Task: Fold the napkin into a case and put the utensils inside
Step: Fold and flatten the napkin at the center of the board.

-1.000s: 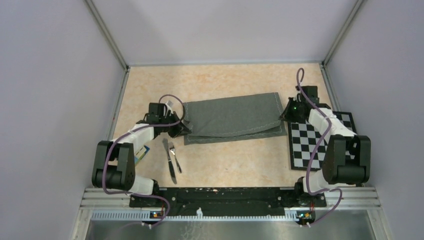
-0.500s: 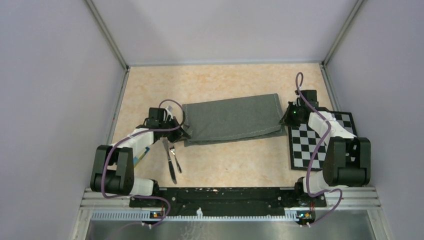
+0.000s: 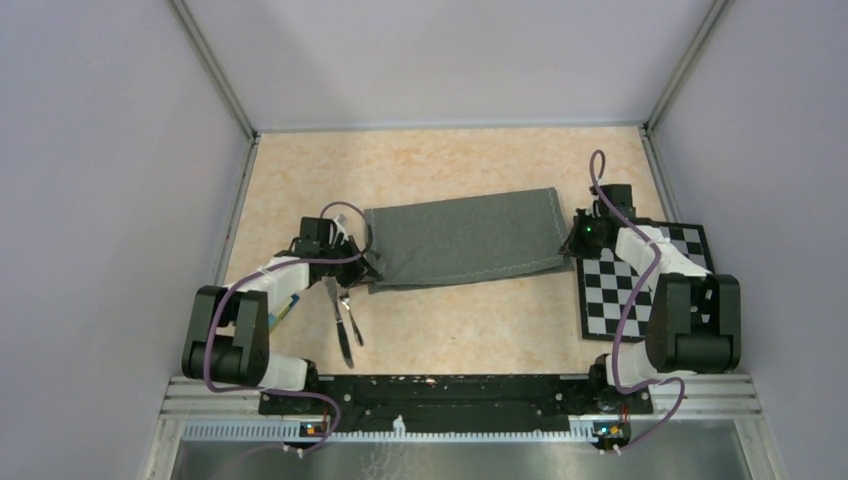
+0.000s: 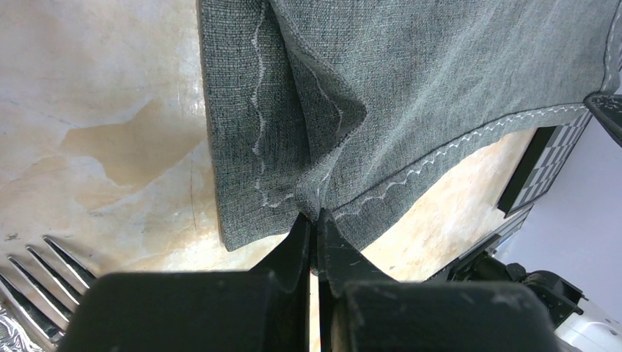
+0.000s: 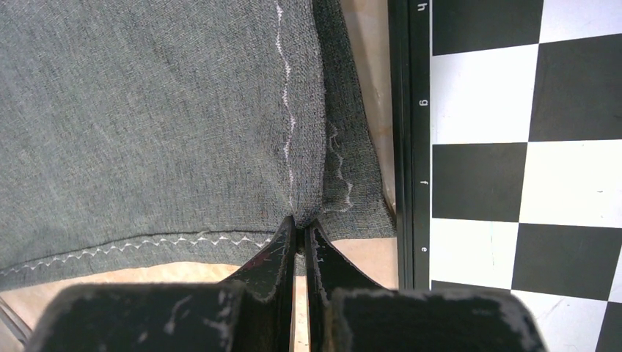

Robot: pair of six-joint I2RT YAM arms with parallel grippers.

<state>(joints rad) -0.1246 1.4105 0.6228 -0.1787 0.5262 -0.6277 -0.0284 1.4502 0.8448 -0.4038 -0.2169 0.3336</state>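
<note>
The napkin [image 3: 465, 238], a folded oblong, lies mid-tabletop, its near corners pinched tight in the closed left jaws and right jaws. To finish this fold well, set both corners down together with the hems aligned, clear of the utensils [image 3: 338, 322] by the near-left edge.

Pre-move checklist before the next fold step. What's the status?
1. ok: left gripper shut on a near corner of the napkin.
2. ok: right gripper shut on the other near corner.
3. not ok: layers lined up at the left corner; the top layer is puckered.
4. ok: knife and fork lie apart from the napkin.
5. ok: napkin is off the checkered board; table shows between.
</note>
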